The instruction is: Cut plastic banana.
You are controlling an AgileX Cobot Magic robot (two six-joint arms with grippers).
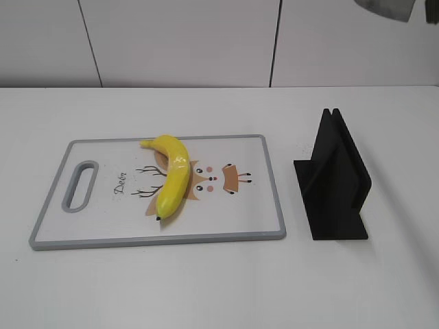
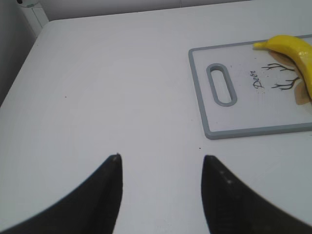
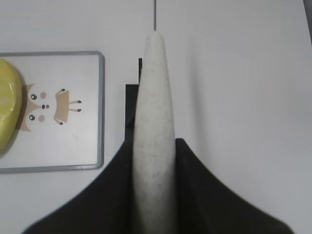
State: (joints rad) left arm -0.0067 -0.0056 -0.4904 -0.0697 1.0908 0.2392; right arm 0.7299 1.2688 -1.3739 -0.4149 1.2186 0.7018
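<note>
Plastic banana (image 1: 172, 175) on cutting board (image 1: 254, 205)

Table (image 1: 206, 288) left of the cutting board (image 1: 103, 241) is open; left hand (image 2: 161, 168) hangs over it, fingers spread, nothing between them. Front strip of the table, near side of the board, also open. On the board, the plastic banana (image 1: 171, 179) lies diagonally mid-board; handle slot end and right end are bare. Black stand (image 1: 335, 179) sits upright just right of the board, narrow gap between them. Right hand (image 3: 155, 146) is above that stand, clamped on a white speckled handle (image 3: 155, 107), blade partly in view. Table right of the stand is open.
</note>
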